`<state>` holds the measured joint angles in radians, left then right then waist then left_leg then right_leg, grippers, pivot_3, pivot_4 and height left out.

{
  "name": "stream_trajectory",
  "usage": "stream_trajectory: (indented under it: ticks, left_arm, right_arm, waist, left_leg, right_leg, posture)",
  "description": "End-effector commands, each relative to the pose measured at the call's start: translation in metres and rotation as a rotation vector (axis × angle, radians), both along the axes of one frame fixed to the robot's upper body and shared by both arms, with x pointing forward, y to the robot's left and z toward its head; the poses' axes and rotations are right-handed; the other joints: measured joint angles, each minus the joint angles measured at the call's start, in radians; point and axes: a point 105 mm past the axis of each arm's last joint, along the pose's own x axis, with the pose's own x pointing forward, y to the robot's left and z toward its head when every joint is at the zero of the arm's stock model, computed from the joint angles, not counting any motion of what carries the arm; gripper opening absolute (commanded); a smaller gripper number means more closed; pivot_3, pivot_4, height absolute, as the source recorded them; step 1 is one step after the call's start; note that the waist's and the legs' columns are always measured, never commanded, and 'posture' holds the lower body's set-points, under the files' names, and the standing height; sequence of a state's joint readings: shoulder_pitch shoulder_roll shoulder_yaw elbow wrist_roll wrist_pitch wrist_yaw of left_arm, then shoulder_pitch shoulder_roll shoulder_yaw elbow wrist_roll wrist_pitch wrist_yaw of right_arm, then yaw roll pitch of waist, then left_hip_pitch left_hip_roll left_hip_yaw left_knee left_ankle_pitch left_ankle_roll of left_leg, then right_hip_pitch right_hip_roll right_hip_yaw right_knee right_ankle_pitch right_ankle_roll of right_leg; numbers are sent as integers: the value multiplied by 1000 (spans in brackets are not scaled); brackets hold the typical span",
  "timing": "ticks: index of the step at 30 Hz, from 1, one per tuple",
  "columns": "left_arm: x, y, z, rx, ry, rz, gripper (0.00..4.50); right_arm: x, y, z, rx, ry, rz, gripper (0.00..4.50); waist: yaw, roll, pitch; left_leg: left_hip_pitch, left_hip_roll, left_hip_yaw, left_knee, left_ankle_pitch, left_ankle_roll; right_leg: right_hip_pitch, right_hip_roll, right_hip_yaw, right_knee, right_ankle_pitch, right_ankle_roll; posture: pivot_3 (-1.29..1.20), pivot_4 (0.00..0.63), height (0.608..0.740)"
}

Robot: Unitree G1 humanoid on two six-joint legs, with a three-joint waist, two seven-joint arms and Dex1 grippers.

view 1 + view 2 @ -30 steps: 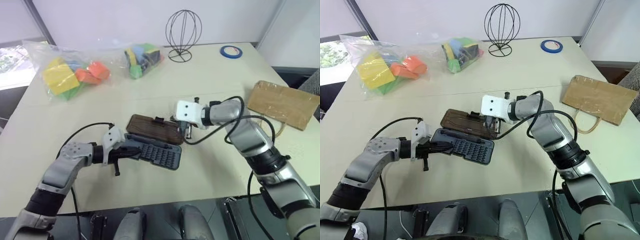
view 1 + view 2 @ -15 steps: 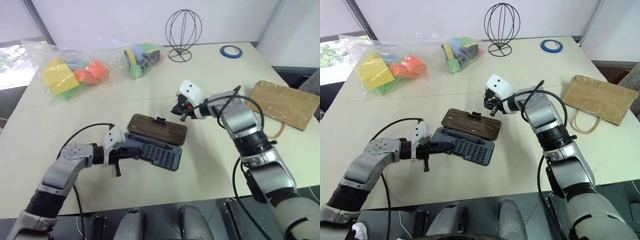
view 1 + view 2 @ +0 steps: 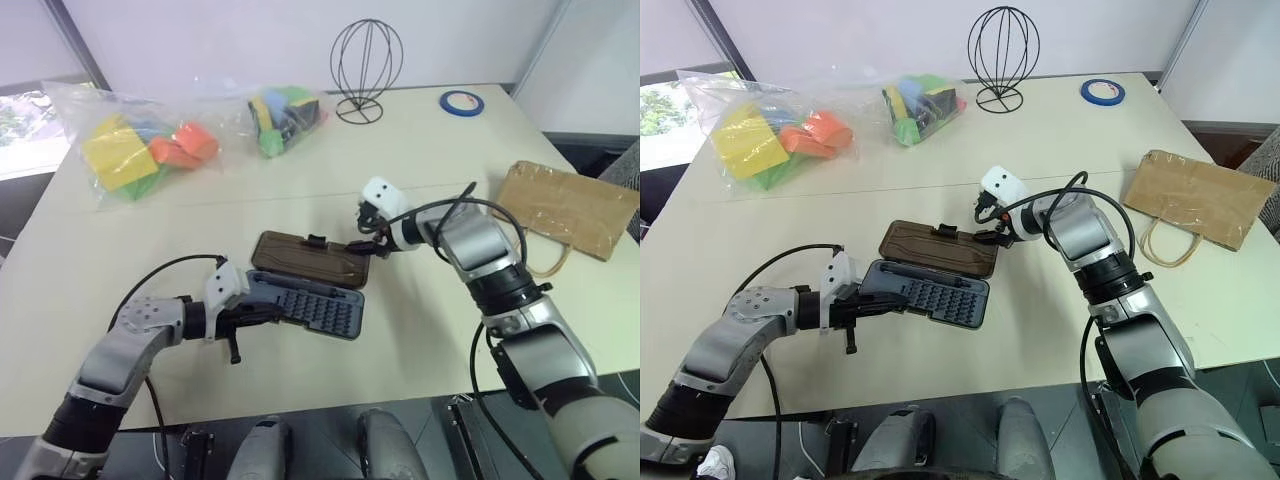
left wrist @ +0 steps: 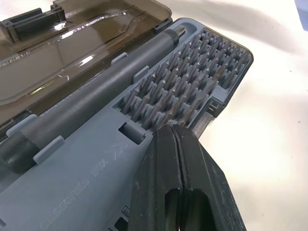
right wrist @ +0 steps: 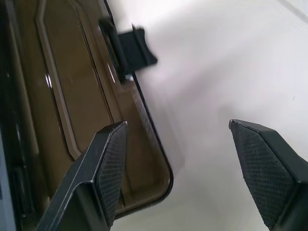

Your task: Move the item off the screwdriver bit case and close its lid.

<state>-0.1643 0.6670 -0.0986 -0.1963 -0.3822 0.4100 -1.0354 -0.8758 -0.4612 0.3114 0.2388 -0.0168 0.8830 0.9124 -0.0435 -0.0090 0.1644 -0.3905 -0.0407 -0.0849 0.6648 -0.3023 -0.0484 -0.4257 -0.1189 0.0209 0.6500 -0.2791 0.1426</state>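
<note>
Two block bags [image 3: 130, 150] far side — paper bag [image 3: 567, 208] right, off case [image 3: 305, 283].

The left gripper [image 4: 179, 192] rises from the bottom of the frame, its two black fingers [image 4: 159, 183] pressed together over the near edge of the screwdriver bit case [image 4: 96, 183]. Rows of grey bit slots [image 4: 192, 91] fill the upper right. A dark handle [image 4: 96, 96] lies diagonally. The smoky-brown lid [image 4: 72, 43] lies open at upper left.
</note>
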Motion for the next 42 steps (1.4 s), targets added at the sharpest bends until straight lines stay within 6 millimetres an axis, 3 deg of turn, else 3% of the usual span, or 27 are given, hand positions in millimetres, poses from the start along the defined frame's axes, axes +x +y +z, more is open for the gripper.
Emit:
stream_trajectory:
  ticks: [1, 16, 32, 41, 42]
  left_arm:
    - [2, -2, 5, -5, -18, -7, 0]
    - [0, -2, 5, -6, -15, -4, 0]
    - [-5, -3, 5, -3, -20, 7, 0]
    - [-3, -3, 7, 0, -33, 12, 0]
    - [-2, -2, 8, 1, -35, 12, 0]
  right_arm:
    - [-2, 4, 5, -7, -30, 15, 3490]
    - [4, 15, 7, 29, -26, 21, 3490]
    - [13, 14, -11, -19, -34, 42, 3490]
    - [8, 15, -21, -52, -5, 79, 3490]
    - [7, 16, -22, -54, -3, 84, 3256]
  waist:
    - [0, 0, 0]
    - [-1, 0, 0]
    - [-1, 0, 0]
    - [-1, 0, 0]
    - [-1, 0, 0]
  left_leg:
    - [0, 0, 0, 0, 0, 0]
    - [0, 0, 0, 0, 0, 0]
    - [0, 0, 0, 0, 0, 0]
    - [0, 0, 0, 0, 0, 0]
    - [0, 0, 0, 0, 0, 0]
  right_leg:
    - [0, 0, 0, 0, 0, 0]
    - [0, 0, 0, 0, 0, 0]
    - [0, 0, 0, 0, 0, 0]
    - [0, 0, 0, 0, 0, 0]
    - [0, 0, 0, 0, 0, 0]
  posture:
    - [0, 150, 740]
    - [0, 150, 740]
    - [0, 150, 740]
    - [0, 150, 740]
    - [0, 150, 740]
